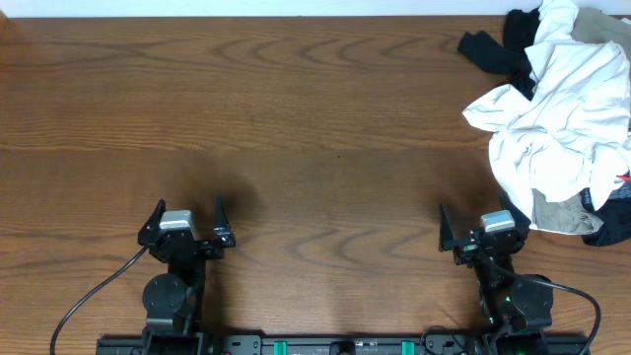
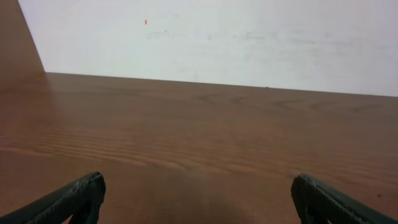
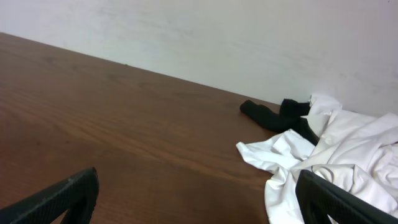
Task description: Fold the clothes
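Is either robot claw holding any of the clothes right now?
No, the left claw and right claw both stand open and empty, with the clothes heaped nearby.

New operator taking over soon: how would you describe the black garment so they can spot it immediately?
Start at the wooden table and go to the heap of clothes at its far right corner. At the heap's far left edge, the black garment pokes out onto bare wood, beside the big white shirt. It is the only dark piece trailing toward the table's middle.
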